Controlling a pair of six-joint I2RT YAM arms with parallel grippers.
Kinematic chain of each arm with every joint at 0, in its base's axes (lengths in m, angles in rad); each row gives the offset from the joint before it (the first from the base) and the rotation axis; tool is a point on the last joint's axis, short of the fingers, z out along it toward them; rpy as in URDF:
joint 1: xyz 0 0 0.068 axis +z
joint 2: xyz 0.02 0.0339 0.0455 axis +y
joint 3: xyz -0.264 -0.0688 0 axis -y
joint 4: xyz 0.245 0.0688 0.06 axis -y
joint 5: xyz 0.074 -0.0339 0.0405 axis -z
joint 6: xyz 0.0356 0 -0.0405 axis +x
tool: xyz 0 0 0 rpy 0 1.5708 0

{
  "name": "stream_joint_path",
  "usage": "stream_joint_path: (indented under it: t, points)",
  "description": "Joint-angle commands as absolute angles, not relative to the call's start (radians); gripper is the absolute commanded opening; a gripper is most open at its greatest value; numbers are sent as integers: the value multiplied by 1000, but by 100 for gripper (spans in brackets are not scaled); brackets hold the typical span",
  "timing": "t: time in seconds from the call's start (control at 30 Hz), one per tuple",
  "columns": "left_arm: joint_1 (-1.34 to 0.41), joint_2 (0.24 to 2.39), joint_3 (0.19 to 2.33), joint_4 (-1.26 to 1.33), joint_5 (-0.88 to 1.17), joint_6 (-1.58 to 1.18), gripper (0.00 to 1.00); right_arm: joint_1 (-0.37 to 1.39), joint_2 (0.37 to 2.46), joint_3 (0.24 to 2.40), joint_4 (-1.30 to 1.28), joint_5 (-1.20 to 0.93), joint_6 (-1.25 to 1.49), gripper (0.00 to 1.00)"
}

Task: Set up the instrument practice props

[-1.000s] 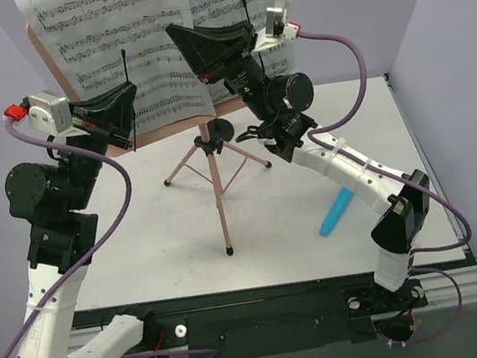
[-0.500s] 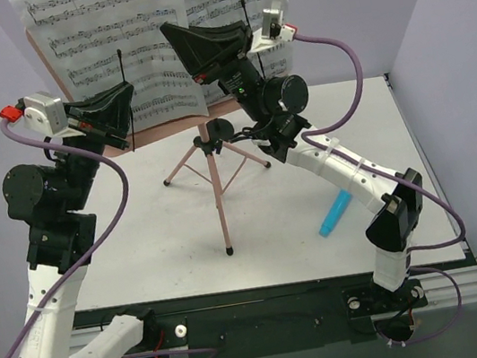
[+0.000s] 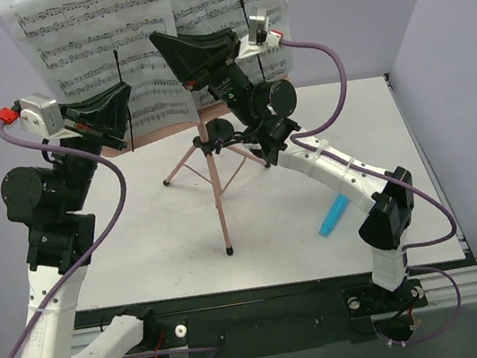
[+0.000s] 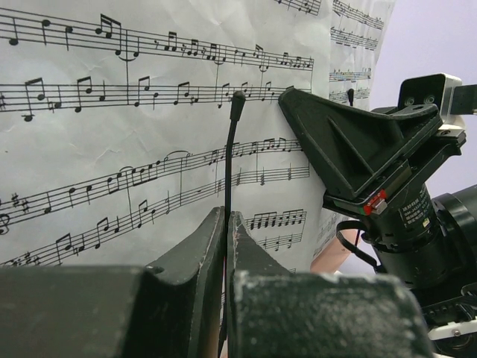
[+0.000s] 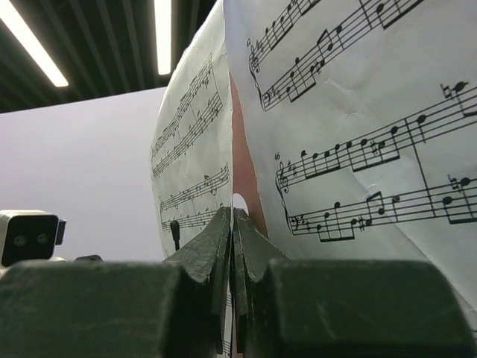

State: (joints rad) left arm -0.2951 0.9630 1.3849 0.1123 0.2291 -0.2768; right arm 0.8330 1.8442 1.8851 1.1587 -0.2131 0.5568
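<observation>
Compared with a second earlier, the pink music-stand desk was seen about where it had been in the top view, and the two sheet-music pages, the left page and the right page, had slid to the left over it. The desk was held up on the tripod, whose three feet were found unmoved on the table.

The left gripper was seen clamped on the black wire page-holder lying against the left page. It had hardly moved.

The right gripper was closed, fingers pressed together at the seam between the two pages, where a strip of pink desk was exposed. Whether anything was pinched there could not be told. Its tip had been carried leftward, and the right arm's elbow was drawn left as well.

A blue object was left lying where it had been, on the table beside the right arm.
</observation>
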Motion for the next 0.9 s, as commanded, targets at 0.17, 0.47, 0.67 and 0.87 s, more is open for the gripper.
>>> stream_joint_path:
  t: [0.17, 0.47, 0.67, 0.87]
  points:
    - [-275, 940, 1387, 199, 261, -310, 18, 839, 1835, 1922, 1255, -232, 555, 0]
    - [-264, 937, 1382, 209, 265, -321, 36, 838, 1819, 1899, 1270, -235, 548, 0]
    - [-261, 937, 1381, 213, 268, -327, 39, 838, 1796, 1872, 1292, -239, 545, 12]
    - [-256, 931, 1373, 216, 275, -331, 40, 838, 1747, 1816, 1321, -245, 520, 31]
